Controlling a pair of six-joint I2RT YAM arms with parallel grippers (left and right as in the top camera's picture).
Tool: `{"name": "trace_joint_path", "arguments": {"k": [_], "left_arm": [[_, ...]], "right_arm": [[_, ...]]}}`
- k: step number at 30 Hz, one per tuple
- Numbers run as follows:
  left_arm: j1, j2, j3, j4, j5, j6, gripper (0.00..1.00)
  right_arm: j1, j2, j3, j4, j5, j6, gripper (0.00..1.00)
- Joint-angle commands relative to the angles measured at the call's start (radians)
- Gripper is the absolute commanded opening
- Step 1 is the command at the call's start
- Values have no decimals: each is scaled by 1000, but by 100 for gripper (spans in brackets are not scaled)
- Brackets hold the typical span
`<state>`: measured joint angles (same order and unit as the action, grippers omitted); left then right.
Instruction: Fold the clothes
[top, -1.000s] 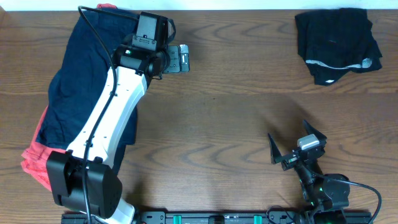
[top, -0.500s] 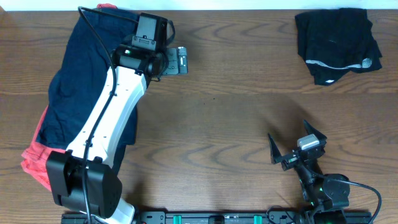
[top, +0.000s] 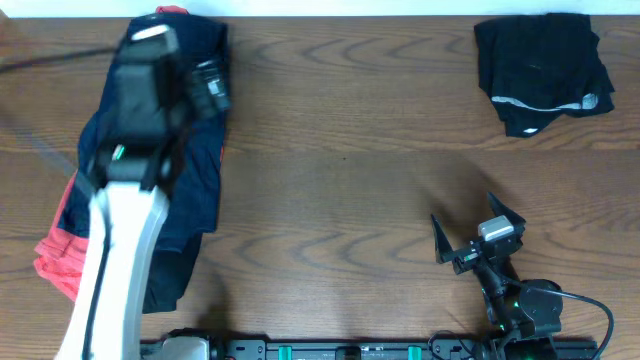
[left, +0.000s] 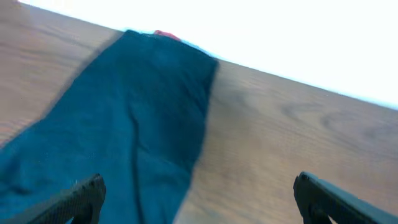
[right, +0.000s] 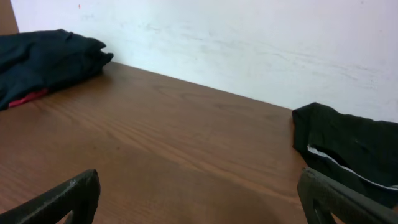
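Note:
A navy garment (top: 200, 165) lies in a loose pile at the table's left, over a red garment (top: 50, 262). My left gripper (top: 212, 85) is open and empty, blurred with motion, above the pile's far right edge. In the left wrist view the navy cloth (left: 124, 124) fills the left half between my open fingers (left: 199, 199), with a bit of red (left: 165, 35) at the far end. A black folded garment (top: 545, 70) lies at the far right. My right gripper (top: 478, 235) is open and empty near the front edge, and its view shows the black garment (right: 354, 149) at the right.
Bare wooden table (top: 350, 190) spreads between the two piles. A white wall (right: 249, 43) runs behind the table's far edge. The dark pile also shows at the far left of the right wrist view (right: 43, 59).
My left arm has swung fast to the left, from the bare wood beside the pile to above the navy garment. The right arm has not moved.

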<state>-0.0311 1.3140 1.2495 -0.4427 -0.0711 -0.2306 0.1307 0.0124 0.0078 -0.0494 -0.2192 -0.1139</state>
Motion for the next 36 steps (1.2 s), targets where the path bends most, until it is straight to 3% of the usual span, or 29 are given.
{"name": "trace_joint_path", "arguments": {"k": [1,14,26,36], "left_arm": [[74,-120,-174,74,69,13,98],[160,-737,-834,401,82,58,98],[160,-1107,-1098,409,83,54,98],[159,-1243,-1168,456,87,35,98]], "right_arm": [[0,-8,-3,-4,2,-7,99],[0,-8,-3,-4,2,-7,99],[0,-8,-3,-4,2,-7,99],[0,-8,-3,-4,2,-7,99]]}}
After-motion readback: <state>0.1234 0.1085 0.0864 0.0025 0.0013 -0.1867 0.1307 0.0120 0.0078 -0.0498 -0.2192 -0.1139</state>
